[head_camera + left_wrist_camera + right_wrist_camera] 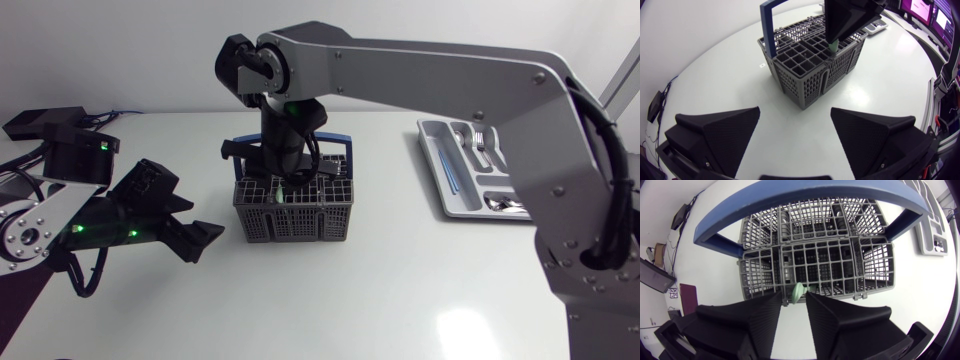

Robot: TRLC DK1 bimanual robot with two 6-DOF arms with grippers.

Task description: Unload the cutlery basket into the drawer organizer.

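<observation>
- The cutlery basket (292, 205), grey mesh with a blue handle (805, 197) arched over it, stands upright near the middle of the table (350, 300).
- A pale green handle (799, 292) sticks up from a compartment along the basket's near edge.
- The right gripper (795, 298) points down into the basket. Its fingers are drawn narrow but still parted, with the pale green handle at their tips, not yet pinched.
- The drawer organizer (462, 197) lies at the far right, well apart from the basket. It holds a fork (480, 140), a spoon (505, 205) and a thin blue piece I cannot identify.
- The left gripper (795, 110) sits low at the left, spread wide and holding nothing. It faces the basket without touching it.
</observation>
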